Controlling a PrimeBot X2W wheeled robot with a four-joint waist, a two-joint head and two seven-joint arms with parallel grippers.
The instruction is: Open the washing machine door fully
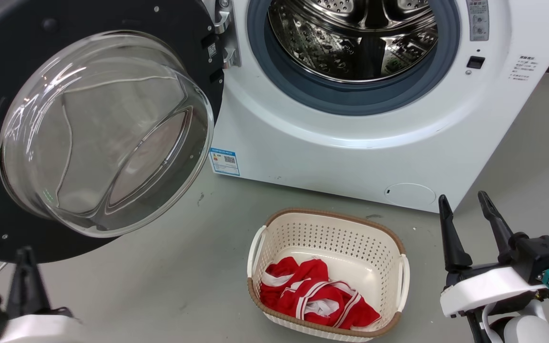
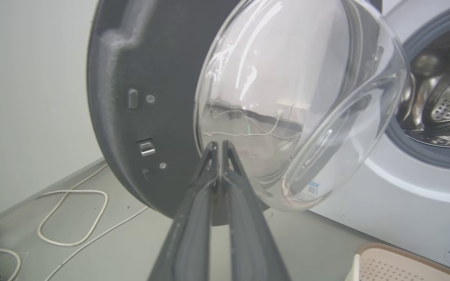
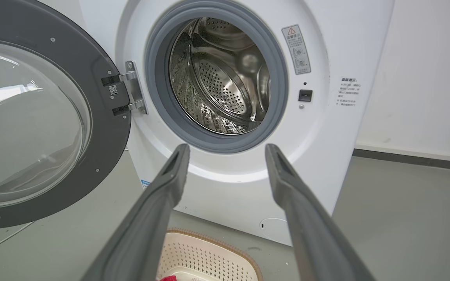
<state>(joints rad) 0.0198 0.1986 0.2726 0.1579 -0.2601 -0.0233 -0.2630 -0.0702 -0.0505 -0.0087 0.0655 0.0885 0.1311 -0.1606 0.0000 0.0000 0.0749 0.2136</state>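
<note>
Washing machine door (image 1: pixel 98 133) standing wide open leftward, glass bowl facing the robot, left gripper (image 2: pixel 220 146) pressed together, right gripper (image 3: pixel 227 150) spread.

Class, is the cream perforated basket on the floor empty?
No, a red and white garment lies inside the cream perforated basket.

The washing machine door (image 1: pixel 105 133) is hanging just ahead of the left gripper (image 2: pixel 219 144), hinged at its right to the washing machine (image 1: pixel 350 143), which is standing ahead of the right gripper (image 1: pixel 462 196), while a basket (image 1: pixel 331 216) is sitting on the floor (image 1: pixel 160 267) left of that gripper, a garment (image 1: pixel 312 295) lying in it.
</note>
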